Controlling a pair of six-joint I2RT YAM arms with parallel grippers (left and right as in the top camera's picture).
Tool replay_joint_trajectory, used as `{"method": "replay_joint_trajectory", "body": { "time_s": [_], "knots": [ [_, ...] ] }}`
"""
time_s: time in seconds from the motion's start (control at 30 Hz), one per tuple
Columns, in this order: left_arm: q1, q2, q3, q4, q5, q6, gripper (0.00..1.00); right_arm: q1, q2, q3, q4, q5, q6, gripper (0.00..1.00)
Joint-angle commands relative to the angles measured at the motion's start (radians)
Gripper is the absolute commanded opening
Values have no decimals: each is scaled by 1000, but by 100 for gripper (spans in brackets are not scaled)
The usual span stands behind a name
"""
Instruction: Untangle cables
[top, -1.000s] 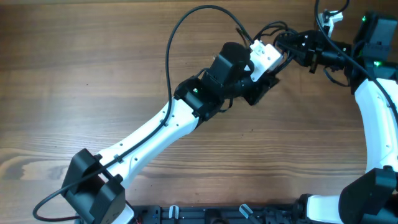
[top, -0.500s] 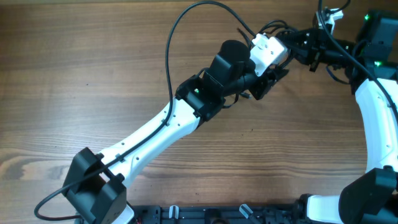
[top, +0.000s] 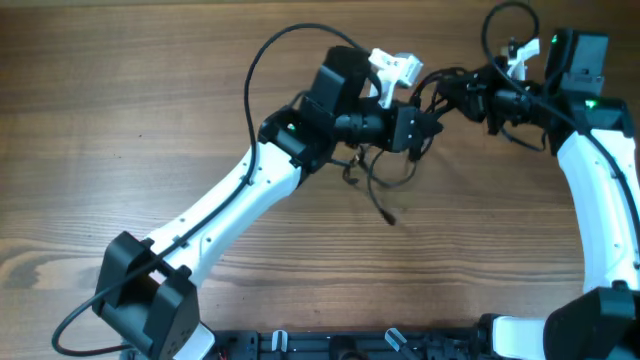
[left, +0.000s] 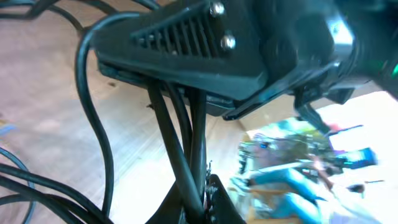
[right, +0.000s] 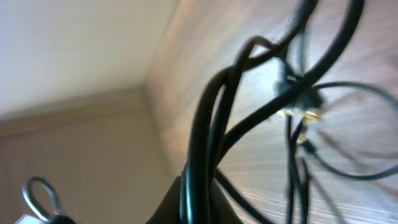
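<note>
The cables (top: 383, 178) hang as a loose black tangle just below the left gripper (top: 418, 128). One strand trails further down to a small plug end (top: 388, 218) over the wooden table (top: 150, 100). A short bunch of the same strands stretches from the left gripper to the right gripper (top: 458, 97), which sits near it on its far side.

In the left wrist view several of the cables (left: 177, 149) run down between that gripper's fingers (left: 219, 202). The jaws are closed tight on the strands and hold nothing else. A black vented housing (left: 186, 43) with two screws sits close above.

In the right wrist view the cables (right: 202, 137) rise straight out of the right gripper, which is nearly closed but starting to open. Beyond it, gold-tipped plugs (right: 301, 109) dangle among thinner loops — blurred, so I cannot tell how they cross.
</note>
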Motion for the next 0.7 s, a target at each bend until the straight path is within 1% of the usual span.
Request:
{"method": "replay_joint_trajectory", "body": {
  "time_s": [0.0, 0.07, 0.1, 0.13, 0.23, 0.27, 0.3, 0.37, 0.4, 0.47, 0.53, 0.6, 0.67],
  "knots": [
    [99, -155, 0, 51, 335, -186, 4, -79, 37, 17, 20, 407, -269, 23],
    [138, -155, 0, 54, 335, -268, 4, -82, 37, 18, 60, 240, -407, 66],
    [153, -155, 0, 54, 342, -303, 4, -87, 36, 18, 75, 183, -423, 80],
    [170, -155, 0, 54, 355, -339, 4, -90, 35, 19, 99, 111, -438, 84],
    [193, -155, 0, 54, 367, -383, 4, -88, 35, 18, 85, 61, -460, 84],
    [200, -155, 0, 54, 367, -386, 4, -88, 35, 18, 80, -4, -497, 84],
    [210, -155, 0, 53, 355, -386, 4, -88, 35, 18, 80, -132, -557, 81],
    [219, -152, 0, 53, 314, -421, 4, -81, 35, 18, 79, -283, -618, 78],
    [222, -151, 0, 53, 283, -434, 4, -73, 35, 18, 71, -322, -629, 78],
    [230, -151, 0, 53, 219, -442, 4, -45, 35, 18, 39, -328, -630, 77],
    [235, -151, 0, 53, 174, -480, 4, -9, 36, 18, 3, -299, -626, 78],
    [234, -151, 0, 55, 155, -490, 4, 56, 37, 16, -26, -192, -603, 77],
    [235, -151, 0, 54, 156, -491, 4, 110, 37, 6, -23, -165, -569, 77]
  ]
}}
